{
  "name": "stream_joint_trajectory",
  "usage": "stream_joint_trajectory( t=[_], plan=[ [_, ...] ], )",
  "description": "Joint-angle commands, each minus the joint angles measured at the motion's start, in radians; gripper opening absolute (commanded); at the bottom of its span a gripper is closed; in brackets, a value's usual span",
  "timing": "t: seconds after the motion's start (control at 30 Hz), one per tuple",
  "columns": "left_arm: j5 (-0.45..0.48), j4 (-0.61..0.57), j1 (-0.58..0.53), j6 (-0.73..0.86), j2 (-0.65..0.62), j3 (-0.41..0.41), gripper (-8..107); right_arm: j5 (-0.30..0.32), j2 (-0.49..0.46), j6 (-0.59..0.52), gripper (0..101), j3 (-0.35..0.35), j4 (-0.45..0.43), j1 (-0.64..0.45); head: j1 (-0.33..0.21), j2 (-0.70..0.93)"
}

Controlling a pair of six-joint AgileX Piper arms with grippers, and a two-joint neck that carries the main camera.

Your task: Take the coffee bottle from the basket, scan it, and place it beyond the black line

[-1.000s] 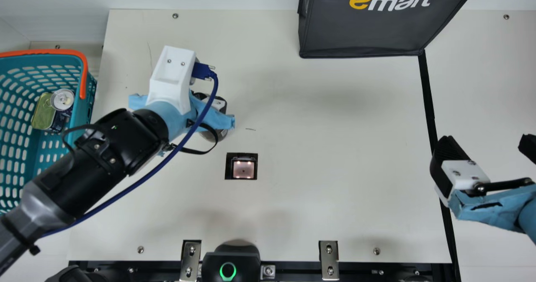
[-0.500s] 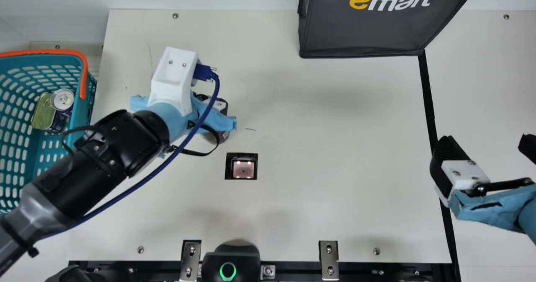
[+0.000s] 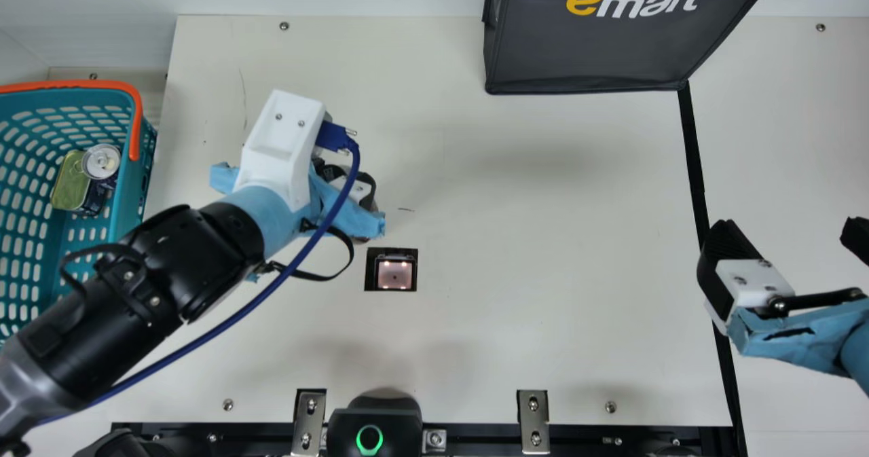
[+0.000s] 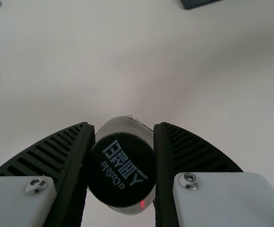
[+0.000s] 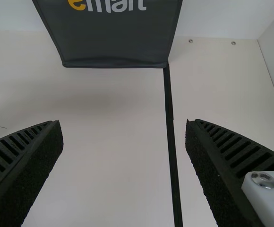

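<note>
Pinches the coffee bottle (image 4: 122,165) between both ribbed fingers of the left gripper (image 4: 123,125), at 11 o'clock from the scanner (image 3: 395,273) in the main view, clear of the basket (image 3: 129,189) at 9 o'clock. Grips around the dark cap (image 4: 122,175), presumably to leave the label bare for reading. Holds the right gripper (image 3: 787,236) spread and unladen by the black line (image 3: 692,151), toward 3 o'clock, perhaps ready to take over and set the bottle beyond.
</note>
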Motion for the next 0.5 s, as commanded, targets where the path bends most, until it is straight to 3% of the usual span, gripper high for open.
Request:
stream_joint_trajectory(
  t=[0.0, 0.47],
  plan=[
    [0.001, -0.007, -0.017, 0.013, -0.013, 0.007, 10, 0.0, 0.0, 0.0, 91, 0.0, 0.0, 0.0, -0.026, 0.002],
    [0.024, -0.052, -0.122, 0.125, -0.098, 0.056, 10, 0.0, 0.0, 0.0, 91, 0.0, 0.0, 0.0, -0.026, 0.002]
  ],
)
